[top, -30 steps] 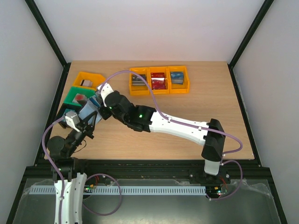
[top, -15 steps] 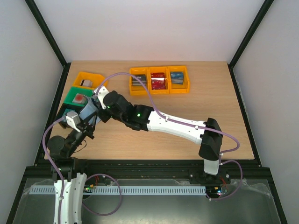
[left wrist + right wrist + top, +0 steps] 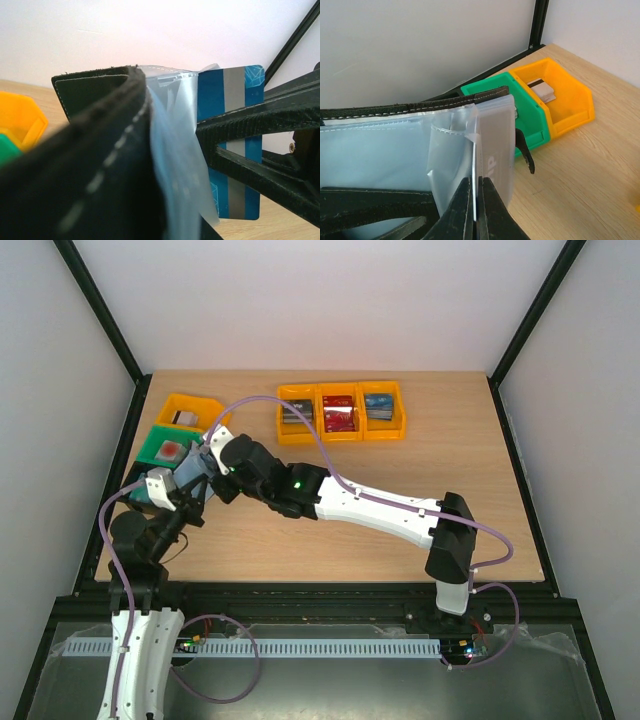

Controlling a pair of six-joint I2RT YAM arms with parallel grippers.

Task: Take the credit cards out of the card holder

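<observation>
— Two arms meet over the left side of the table point(image 3: 450, 440). Where do we have the card holder?

— We hold it in the air there, just beside the green bin point(image 3: 160, 445) and the single orange bin point(image 3: 190, 408). The left gripper point(image 3: 183, 502) is closed on the card holder point(image 3: 95, 150). Its black cover fills the left wrist view, so we do not see those fingers directly.

— And the three orange bins point(image 3: 340, 412) at the far side?

— They are well apart from us. Flat coloured things lie in them, most likely credit cards, and we think the drop will be made there.

— What does the right gripper point(image 3: 474, 187) do?

— Its jaws are shut on the thin edge of the blue card point(image 3: 235, 150). This card stands partly out of the clear sleeve point(image 3: 450, 160) of the holder.

— So how do we pull it well?

— We should draw the card straight along the line of its pocket, away from the holder, with no twist to the side. The sleeve looks soft and loose, so it may follow the card or fold. For this reason the left grip must stay firm and the pull must be slow.

— Is there any doubt?

— Yes, one. From the right wrist view we cannot tell if only the card is between the pads, or a bit of sleeve also. If the sleeve is pinched too, the card will not slide free, and we should then release and take it again nearer its open end.
</observation>
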